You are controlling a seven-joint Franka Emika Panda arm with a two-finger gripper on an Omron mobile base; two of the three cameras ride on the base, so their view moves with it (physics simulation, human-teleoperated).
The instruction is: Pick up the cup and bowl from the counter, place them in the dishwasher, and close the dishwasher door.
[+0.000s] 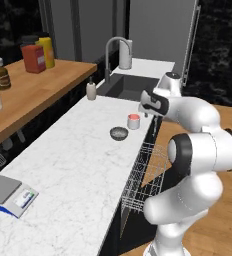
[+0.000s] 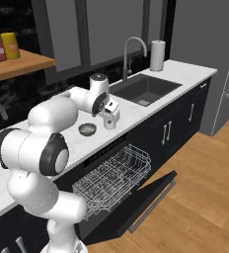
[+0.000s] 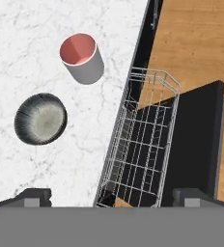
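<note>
The cup [image 3: 82, 58] stands upright on the counter [image 1: 73, 165] near its front edge, with the bowl [image 3: 40, 118] just beside it, not touching. The gripper [image 3: 111, 195] hangs above the counter edge, its fingers spread wide apart and holding nothing. Below, the dishwasher door [image 2: 136, 202] lies open (the wire rack [image 2: 114, 175] pulled out over it).

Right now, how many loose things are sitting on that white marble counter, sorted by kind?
Cups: 1, the cup
Bowls: 1, the bowl
Soap bottles: 1, the soap bottle by the sink
Paper towel rolls: 1, the paper towel roll
Scales: 1, the kitchen scale
Total: 5
</note>
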